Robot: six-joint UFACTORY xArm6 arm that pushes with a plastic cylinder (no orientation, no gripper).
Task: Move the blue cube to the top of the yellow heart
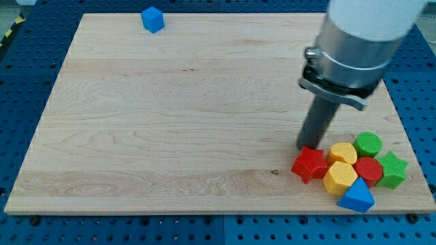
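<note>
The blue cube [152,19] sits near the board's top edge, toward the view's upper left. A yellow block [343,152], possibly the heart, lies in a cluster at the lower right. A second yellow block, a hexagon [339,177], lies just below it. My tip [304,146] rests on the board at the cluster's left edge, just above the red star [310,164] and left of the upper yellow block. The tip is far from the blue cube.
The cluster also holds a green cylinder [368,143], a red cylinder [368,170], a green star [392,170] and a blue triangular block [357,197]. The wooden board [170,122] lies on a blue perforated table. The cluster sits close to the board's right and bottom edges.
</note>
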